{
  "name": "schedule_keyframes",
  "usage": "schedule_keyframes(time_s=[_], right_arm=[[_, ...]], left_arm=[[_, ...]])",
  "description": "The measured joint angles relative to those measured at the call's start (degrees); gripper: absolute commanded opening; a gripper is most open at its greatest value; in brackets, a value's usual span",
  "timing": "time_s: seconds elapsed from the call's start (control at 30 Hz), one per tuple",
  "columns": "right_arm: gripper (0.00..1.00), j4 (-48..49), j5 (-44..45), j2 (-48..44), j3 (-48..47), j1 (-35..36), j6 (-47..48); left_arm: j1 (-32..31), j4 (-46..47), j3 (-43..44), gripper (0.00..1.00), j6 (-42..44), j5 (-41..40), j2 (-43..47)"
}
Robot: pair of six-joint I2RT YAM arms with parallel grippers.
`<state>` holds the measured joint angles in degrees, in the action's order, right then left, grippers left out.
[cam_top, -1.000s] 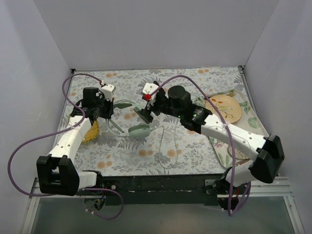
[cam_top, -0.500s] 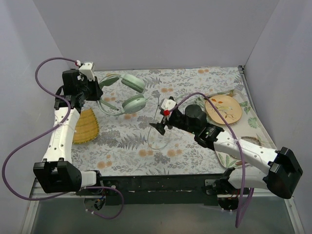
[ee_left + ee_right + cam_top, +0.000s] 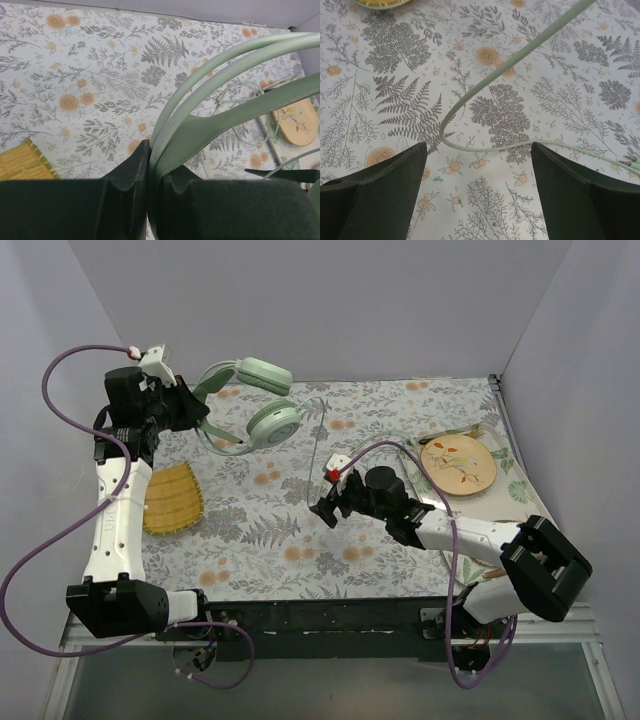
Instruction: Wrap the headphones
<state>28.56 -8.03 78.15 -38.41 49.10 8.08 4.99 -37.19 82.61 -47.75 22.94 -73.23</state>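
The pale mint-green headphones [image 3: 258,397] hang in the air over the back left of the table. My left gripper [image 3: 192,406] is shut on their headband [image 3: 225,112], which fills the gap between the jaws in the left wrist view [image 3: 149,159]. The thin pale cable [image 3: 318,445] drops from the cups to the table. My right gripper [image 3: 325,510] is open and empty, low over the table. A loop of the cable [image 3: 520,52] hangs in the air just beyond its fingertips, and the gripper [image 3: 479,165] does not touch it.
A yellow woven mat [image 3: 170,498] lies at the left under the left arm. A round plate with a bird picture [image 3: 458,462] sits at the right and also shows in the left wrist view [image 3: 298,124]. Grey walls close in the left, back and right.
My left gripper has lifted the headphones off the table, up and to the back left. My right gripper has drawn back toward the near edge, away from the headphones. The cable now hangs.
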Motion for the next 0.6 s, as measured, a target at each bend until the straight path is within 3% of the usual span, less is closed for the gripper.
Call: schedule_keyframes(time_s=[0.27,0.37,0.4,0.5,0.6], right_arm=[[0.82,3.56,-2.67,7.41,-1.53,0.00,0.72],[0.52,4.98,-3.06,10.36,-4.11,0.02,0.63],[0.33,5.49,-3.04,11.28,-4.92,0.02,0.50],[0.05,6.45,-2.84,13.31,-6.67,0.02,-0.50],[0.01,6.69,-2.75,14.47,-7.85,0.02,-1.51]], left_arm=[[0.63,-0.74,5.99,0.00,-5.38,3.21,-0.66],[0.96,-0.44,7.52,0.00,-7.65,5.22,-0.66],[1.03,-0.17,7.58,0.00,-8.50,6.21,-0.63],[1.51,-0.09,7.48,0.00,-11.04,8.98,-0.66],[2.34,0.31,6.84,0.00,-13.27,11.69,-0.66]])
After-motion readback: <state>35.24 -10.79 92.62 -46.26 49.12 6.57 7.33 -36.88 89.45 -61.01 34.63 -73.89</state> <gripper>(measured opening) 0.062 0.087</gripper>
